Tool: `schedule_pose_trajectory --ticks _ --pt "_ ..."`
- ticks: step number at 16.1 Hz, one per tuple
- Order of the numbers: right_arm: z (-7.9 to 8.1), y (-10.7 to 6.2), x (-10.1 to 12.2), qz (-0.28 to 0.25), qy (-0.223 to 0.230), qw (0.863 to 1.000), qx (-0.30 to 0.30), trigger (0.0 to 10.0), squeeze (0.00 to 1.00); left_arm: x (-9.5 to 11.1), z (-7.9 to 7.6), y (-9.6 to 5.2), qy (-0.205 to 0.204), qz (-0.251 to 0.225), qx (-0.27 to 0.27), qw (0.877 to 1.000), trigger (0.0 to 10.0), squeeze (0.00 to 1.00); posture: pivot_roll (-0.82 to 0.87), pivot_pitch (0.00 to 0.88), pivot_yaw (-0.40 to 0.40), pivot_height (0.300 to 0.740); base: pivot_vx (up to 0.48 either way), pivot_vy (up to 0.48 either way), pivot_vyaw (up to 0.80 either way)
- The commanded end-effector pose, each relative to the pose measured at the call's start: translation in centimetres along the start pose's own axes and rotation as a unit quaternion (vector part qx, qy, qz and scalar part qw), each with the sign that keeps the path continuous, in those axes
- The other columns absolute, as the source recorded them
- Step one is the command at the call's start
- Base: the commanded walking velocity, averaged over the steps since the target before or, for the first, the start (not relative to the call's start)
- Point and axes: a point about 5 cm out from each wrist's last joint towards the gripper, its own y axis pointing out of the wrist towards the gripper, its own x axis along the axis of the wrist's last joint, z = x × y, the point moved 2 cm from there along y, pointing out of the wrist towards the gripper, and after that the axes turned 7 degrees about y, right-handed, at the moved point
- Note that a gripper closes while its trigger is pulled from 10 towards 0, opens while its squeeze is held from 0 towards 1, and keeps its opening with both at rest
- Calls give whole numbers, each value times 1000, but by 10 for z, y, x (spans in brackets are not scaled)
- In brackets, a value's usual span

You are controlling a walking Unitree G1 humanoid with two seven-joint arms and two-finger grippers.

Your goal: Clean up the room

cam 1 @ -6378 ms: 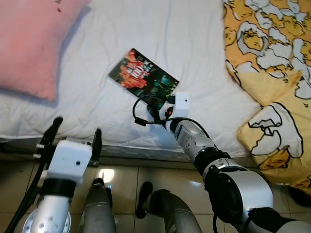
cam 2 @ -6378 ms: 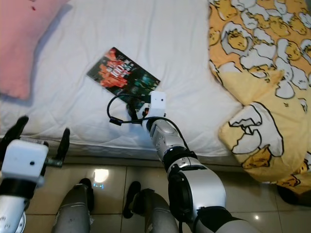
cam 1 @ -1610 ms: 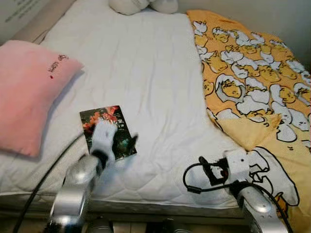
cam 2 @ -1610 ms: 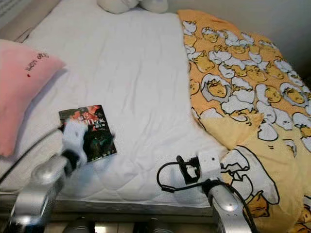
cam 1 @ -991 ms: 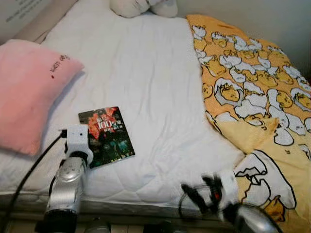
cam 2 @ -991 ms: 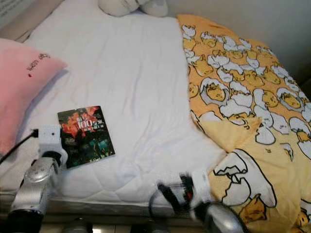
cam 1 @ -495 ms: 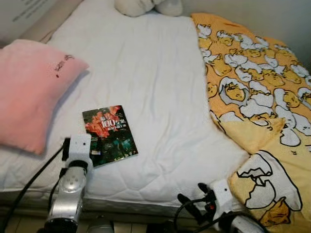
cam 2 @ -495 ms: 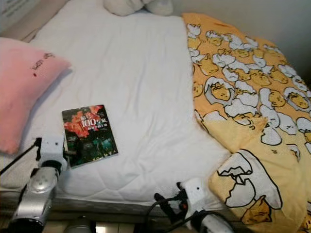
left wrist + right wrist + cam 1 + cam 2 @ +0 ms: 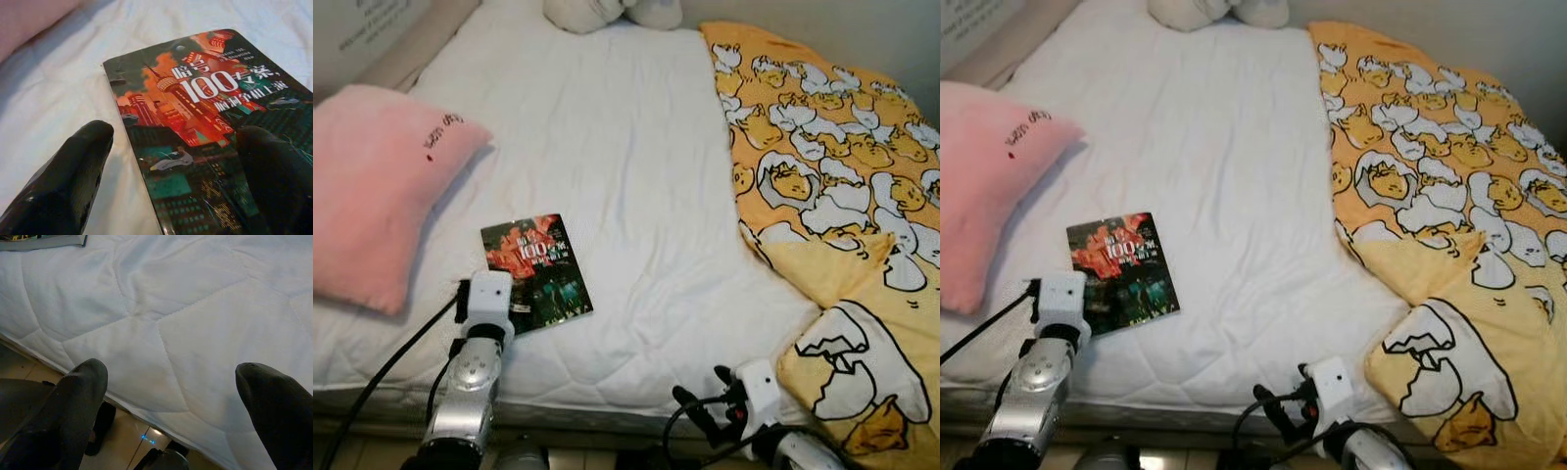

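Note:
A paperback book (image 9: 536, 272) with a red and green city cover lies flat on the white mattress (image 9: 607, 147), near its front left. My left gripper (image 9: 176, 132) is open at the book's left edge. One black finger (image 9: 73, 171) rests over the sheet beside the book and the other finger (image 9: 279, 176) lies over the cover (image 9: 205, 112). The left wrist's white block (image 9: 489, 299) hides those fingers from the head camera. My right gripper (image 9: 171, 374) is open and holds nothing, low at the bed's front edge (image 9: 700, 411).
A pink pillow (image 9: 372, 196) lies left of the book. A yellow duck-print duvet (image 9: 832, 176) covers the bed's right side and hangs over the front. White plush things (image 9: 607, 12) sit at the head end. Tiled floor (image 9: 19, 374) lies below the mattress edge.
The left gripper has moved down to the book's left edge. The right arm has moved to the bed's front edge. The camera has tilted up a lot.

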Motion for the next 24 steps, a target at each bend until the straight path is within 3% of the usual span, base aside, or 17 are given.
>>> schedule_pose_trajectory --ticks 1,3,5,9,10,11,15,16,17,18,21,24 --pt "-10 -7 -3 5 -6 1000 -22 10000 0 -9 -14 -4 -6 19 -27 999 10000 0 94 78 -164 728 0 0 0" --pt "-9 -7 -4 6 -6 1000 -21 10000 0 -26 -27 -5 -53 75 -46 995 10000 0 93 74 -164 728 0 0 0" --pt "-11 -6 -4 7 -7 1000 -22 10000 0 -28 -31 -6 -95 78 -39 992 10000 0 89 68 -164 728 0 0 0" --pt "-17 -8 -4 11 -12 999 -30 10000 0 -22 -44 -3 -87 61 -71 992 10000 0 83 63 -171 728 0 0 0" --pt "-17 -8 -4 12 -13 999 -30 10000 0 -22 -47 -3 -82 62 -83 991 6275 0 83 63 -171 728 0 0 0" --pt "-17 -8 -4 13 -14 999 -29 10000 0 -27 -52 -4 -86 78 -98 988 0 0 80 65 -176 728 0 0 0" --pt "-19 -9 -5 18 -14 999 -33 10000 0 -47 -72 -7 -165 171 -149 960 0 0 75 75 -181 728 0 0 0" --pt "-19 -9 -4 17 -14 999 -34 10000 0 -49 -74 -8 -174 182 -160 955 0 0 71 78 -183 728 0 0 0" --pt "-20 -9 -4 18 -13 999 -35 10000 0 -49 -76 -6 -215 189 -163 944 0 0 71 78 -183 728 0 0 0" --pt "-20 -9 -4 18 -13 999 -36 10000 0 -48 -77 -5 -229 188 -167 940 0 0 71 78 -183 728 0 0 0" --pt "-22 -8 -2 17 -13 999 -40 10000 0 -36 -73 5 -229 161 -178 944 0 0 61 75 -182 728 0 0 0" --pt "-26 -6 0 16 -14 999 -44 10000 0 -27 -72 9 -199 123 -189 954 0 0 59 61 -179 728 0 0 0"
